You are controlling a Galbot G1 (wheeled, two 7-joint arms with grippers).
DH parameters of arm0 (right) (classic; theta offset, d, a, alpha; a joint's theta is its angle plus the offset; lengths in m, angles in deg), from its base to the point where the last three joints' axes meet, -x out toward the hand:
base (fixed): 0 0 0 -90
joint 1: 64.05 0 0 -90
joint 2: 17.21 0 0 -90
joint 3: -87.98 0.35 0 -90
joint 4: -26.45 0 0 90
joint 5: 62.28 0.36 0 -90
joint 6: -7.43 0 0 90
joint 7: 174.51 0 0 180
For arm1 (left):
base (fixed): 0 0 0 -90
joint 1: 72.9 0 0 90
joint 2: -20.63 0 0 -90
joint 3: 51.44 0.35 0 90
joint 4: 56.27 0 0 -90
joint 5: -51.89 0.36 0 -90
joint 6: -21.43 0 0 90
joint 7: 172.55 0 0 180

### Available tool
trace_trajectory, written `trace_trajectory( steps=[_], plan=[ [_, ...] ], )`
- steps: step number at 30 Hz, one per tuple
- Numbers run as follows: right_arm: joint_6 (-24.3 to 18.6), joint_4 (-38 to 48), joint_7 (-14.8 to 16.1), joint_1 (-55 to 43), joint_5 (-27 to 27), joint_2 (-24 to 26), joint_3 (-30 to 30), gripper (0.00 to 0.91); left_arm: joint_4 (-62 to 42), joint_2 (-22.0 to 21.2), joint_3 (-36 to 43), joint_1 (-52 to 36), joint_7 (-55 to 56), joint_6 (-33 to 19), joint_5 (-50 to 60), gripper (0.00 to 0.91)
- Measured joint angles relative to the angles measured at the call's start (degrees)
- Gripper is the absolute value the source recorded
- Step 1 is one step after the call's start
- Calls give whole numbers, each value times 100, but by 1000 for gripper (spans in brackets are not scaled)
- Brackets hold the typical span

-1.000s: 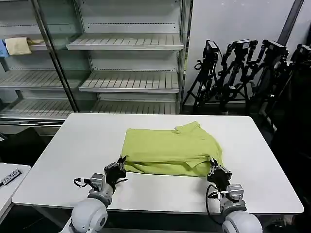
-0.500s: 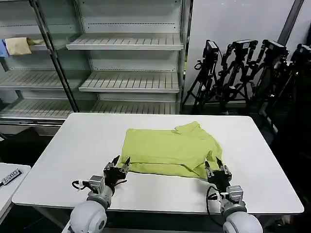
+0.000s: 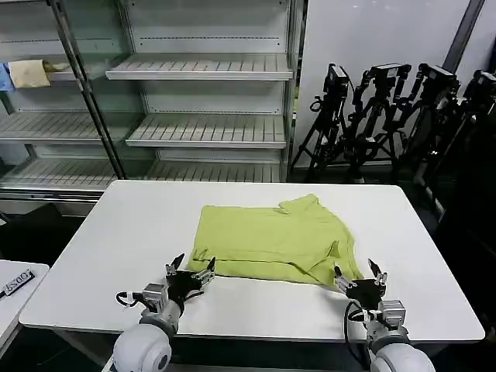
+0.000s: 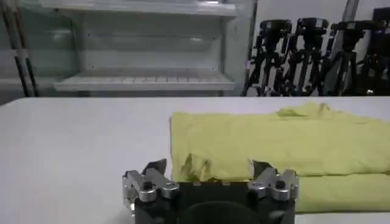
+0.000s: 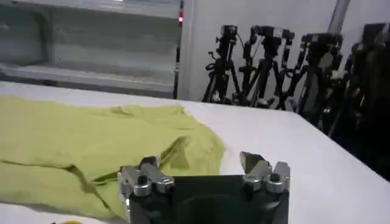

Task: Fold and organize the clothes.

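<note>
The left gripper sits low over the near edge of the white table, at about 7 o'clock from the table's middle, its fingers spread wide and holding nothing; its tips lie just beside the near left corner of the lime T-shirt. In the left wrist view the same gripper shows its two fingers apart, with the folded edge of the shirt lying just beyond them. The right gripper rests at about 5 o'clock, also spread and empty, just off the shirt's near right corner. In the right wrist view its fingers stand apart with the rumpled cloth ahead of them. The T-shirt lies folded over on the table's middle, roughly rectangular, with a sleeve poking out at its far edge toward 12 o'clock. Behind the table stand metal shelves and, toward 2 o'clock, a cluster of black tripods.
</note>
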Motion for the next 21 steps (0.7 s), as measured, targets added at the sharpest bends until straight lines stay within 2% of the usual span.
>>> trace_trajectory(
  steps=[1, 2, 4, 5, 6, 7, 8, 9, 10, 21],
  plan=[
    [24, 21, 1, -5, 16, -7, -3, 907, -28, -5, 14, -22, -1, 14, -18, 151],
    [45, 42, 6, -8, 35, -16, -12, 907, -49, -9, 28, -40, -1, 28, -32, 40],
    [82, 85, 14, -15, 70, -24, -30, 907, -95, -9, 51, -75, -7, 43, -39, 20],
    [100, 106, 16, -22, 90, -27, -38, 756, -118, -7, 62, -91, -13, 46, -40, 20],
    [115, 127, 15, -31, 109, -29, -42, 665, -142, -3, 72, -106, -19, 47, -42, 20],
    [126, 149, 14, -32, 131, -29, -51, 464, -163, 1, 79, -119, -22, 49, -42, 20],
    [136, 164, 17, -29, 148, -31, -61, 353, -181, 7, 85, -131, -24, 55, -45, 20],
    [144, 173, 19, -26, 165, -31, -68, 91, -203, 12, 89, -144, -23, 65, -47, 20],
    [150, 176, 23, -18, 175, -30, -79, 0, -220, 18, 89, -151, -21, 80, -49, 20],
    [172, 175, 33, 32, 236, -35, -153, 0, -234, 93, 89, -86, -27, 282, -92, 20]
  ],
)
